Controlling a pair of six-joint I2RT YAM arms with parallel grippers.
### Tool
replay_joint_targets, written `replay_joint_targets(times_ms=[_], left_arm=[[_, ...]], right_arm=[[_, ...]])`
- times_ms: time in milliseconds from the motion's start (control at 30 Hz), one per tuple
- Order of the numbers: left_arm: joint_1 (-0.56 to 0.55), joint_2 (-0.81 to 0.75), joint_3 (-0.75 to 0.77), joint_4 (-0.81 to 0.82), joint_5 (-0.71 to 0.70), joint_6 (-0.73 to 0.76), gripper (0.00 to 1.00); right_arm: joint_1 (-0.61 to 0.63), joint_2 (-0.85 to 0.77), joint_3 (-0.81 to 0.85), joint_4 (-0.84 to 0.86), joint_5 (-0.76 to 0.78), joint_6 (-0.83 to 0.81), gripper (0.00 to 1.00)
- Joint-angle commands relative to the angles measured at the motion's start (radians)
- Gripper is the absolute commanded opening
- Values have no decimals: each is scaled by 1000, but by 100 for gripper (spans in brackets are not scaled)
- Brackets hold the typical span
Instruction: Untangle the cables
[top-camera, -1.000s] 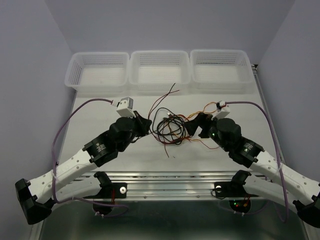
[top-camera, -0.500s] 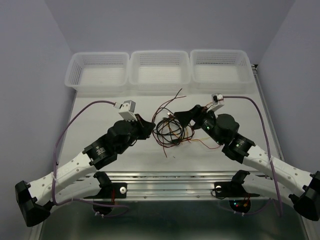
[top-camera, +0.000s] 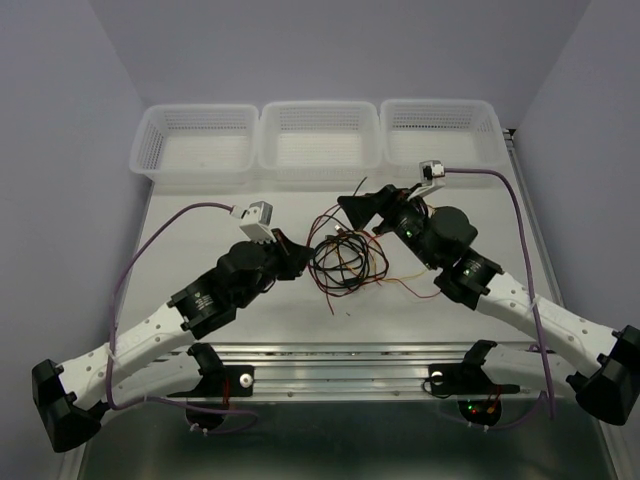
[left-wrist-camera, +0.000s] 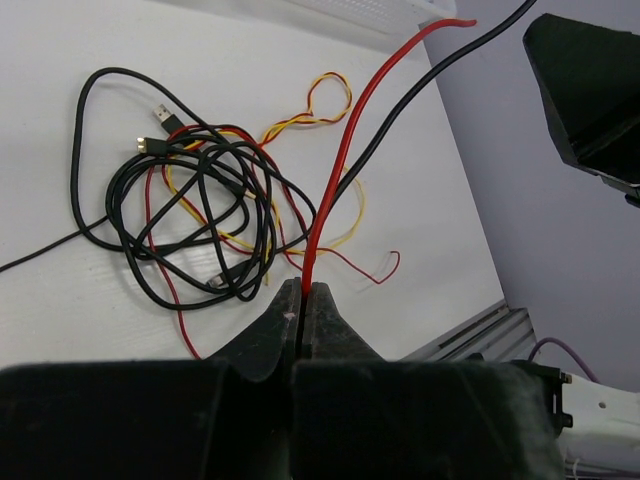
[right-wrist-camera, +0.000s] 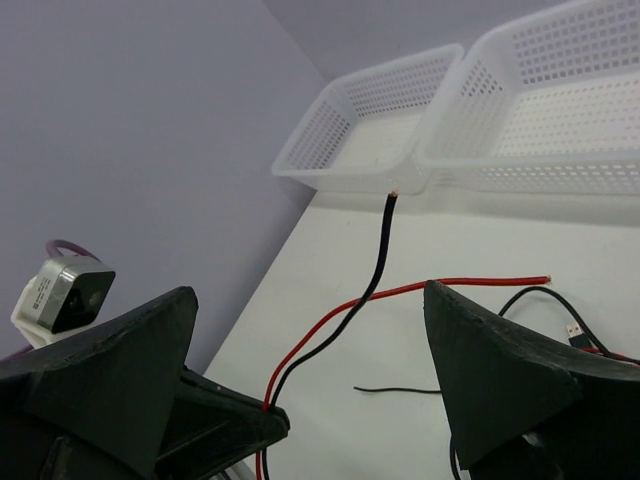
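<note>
Our right hand (top-camera: 365, 198) has swung from the right side of the tangle around to its far edge, near the white baskets (top-camera: 320, 150), and hovers there with its fingers spread wide and the free ends of two wires between them. Our left hand (left-wrist-camera: 303, 295) has barely shifted. It is clamped tight on a red wire (left-wrist-camera: 340, 150), a black wire (left-wrist-camera: 420, 90) runs into the same pinch, and both free ends point toward the baskets. We see the rest of the cables (top-camera: 340, 262), black, dark red and yellow, lying coiled on the table (top-camera: 300, 320) between our two hands.
</note>
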Motion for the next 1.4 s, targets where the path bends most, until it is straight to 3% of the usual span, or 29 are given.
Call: replay_joint_targets(times_ms=[0,400,700,733,833,867,1033,1100,1133,1167,1233,1300,1367], left_arm=[[-6,-1,-4,49,7,-10,0],[-5,-35,-47,108,56,-29,0],[-6,-33,-59,167,58,-47,0],[-6,-33,-61,173,58,-52,0],[-6,-27,-62,184,58,-58,0],[-6,-29,-65,184,55,-64,0],[-5,-38,-84,177,48,-85,0],[-6,-39,-92,173,53,-91,17],[-6,-41,-96,173,70,-90,45],[-6,-41,-99,174,79,-87,62],[-6,-52,-107,179,108,-85,85],[-6,-65,-121,182,113,-90,96],[-6,-87,-128,191,110,-88,99]], right_arm=[[2,23,63,55,2,-31,100],[2,127,119,56,-13,-28,96],[2,180,122,85,-80,7,55],[2,180,122,87,-93,9,55],[2,183,123,88,-140,-14,30],[2,181,128,88,-146,-14,1],[2,172,158,53,-151,-40,1],[2,172,174,23,-174,-60,1],[2,175,192,-6,-192,-66,1],[2,178,201,-25,-203,-72,1],[2,190,238,-94,-251,-102,1],[2,197,257,-137,-269,-129,1],[2,197,261,-180,-277,-137,1]])
